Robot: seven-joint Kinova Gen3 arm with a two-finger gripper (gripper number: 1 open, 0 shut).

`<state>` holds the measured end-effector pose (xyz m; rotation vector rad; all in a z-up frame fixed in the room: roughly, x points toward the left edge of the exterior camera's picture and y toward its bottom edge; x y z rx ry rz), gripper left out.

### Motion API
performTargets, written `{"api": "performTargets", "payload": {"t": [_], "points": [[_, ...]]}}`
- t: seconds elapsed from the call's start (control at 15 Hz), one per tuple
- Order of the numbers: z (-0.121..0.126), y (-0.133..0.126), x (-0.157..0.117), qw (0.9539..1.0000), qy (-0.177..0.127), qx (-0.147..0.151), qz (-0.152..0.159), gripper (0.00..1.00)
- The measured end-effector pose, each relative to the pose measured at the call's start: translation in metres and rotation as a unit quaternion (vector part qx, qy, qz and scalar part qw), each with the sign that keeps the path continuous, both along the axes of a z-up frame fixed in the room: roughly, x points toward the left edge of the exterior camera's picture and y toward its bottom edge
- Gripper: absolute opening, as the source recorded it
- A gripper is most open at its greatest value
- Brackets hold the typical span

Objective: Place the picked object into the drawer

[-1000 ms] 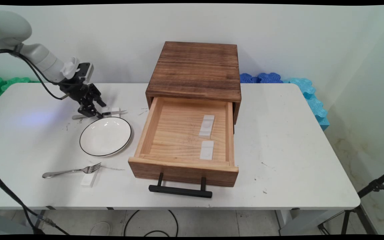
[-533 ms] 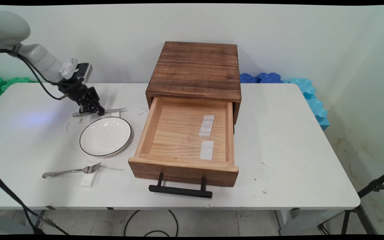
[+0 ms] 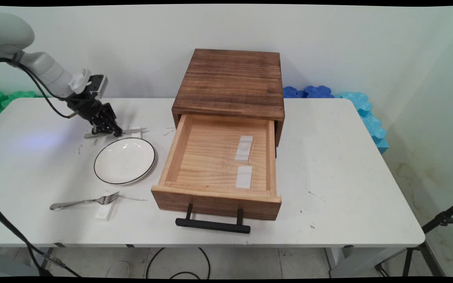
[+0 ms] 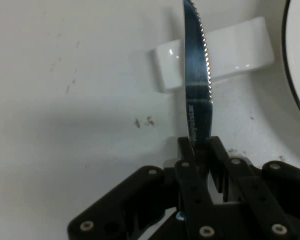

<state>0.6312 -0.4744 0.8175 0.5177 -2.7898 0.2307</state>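
My gripper [image 3: 109,130] [image 4: 199,146] is shut on a table knife [image 3: 132,130] at the far left of the table, just behind the white plate [image 3: 124,160]. In the hand view the serrated blade [image 4: 196,75] runs up from between my fingers and crosses above a white cutlery rest [image 4: 225,50]. The knife's handle end [image 3: 89,135] sticks out to the left of the gripper. The plate's dark rim [image 4: 294,75] shows at the right edge of the hand view.
A wooden box [image 3: 230,80] stands mid-table with its drawer [image 3: 216,198] pulled out, two white rests [image 3: 243,149] inside. A fork [image 3: 81,202] lies near the front left, its tines on another white rest [image 3: 104,211]. Blue foam pieces [image 3: 362,108] line the back right.
The gripper has barely moved, with the knife still between its fingers.
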Motion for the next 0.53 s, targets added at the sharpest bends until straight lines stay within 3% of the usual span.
{"api": "performTargets", "payload": {"t": [0.53], "points": [[0.016, -0.007, -0.002, 1.0, -0.008, -0.004, 0.001, 0.0]]}}
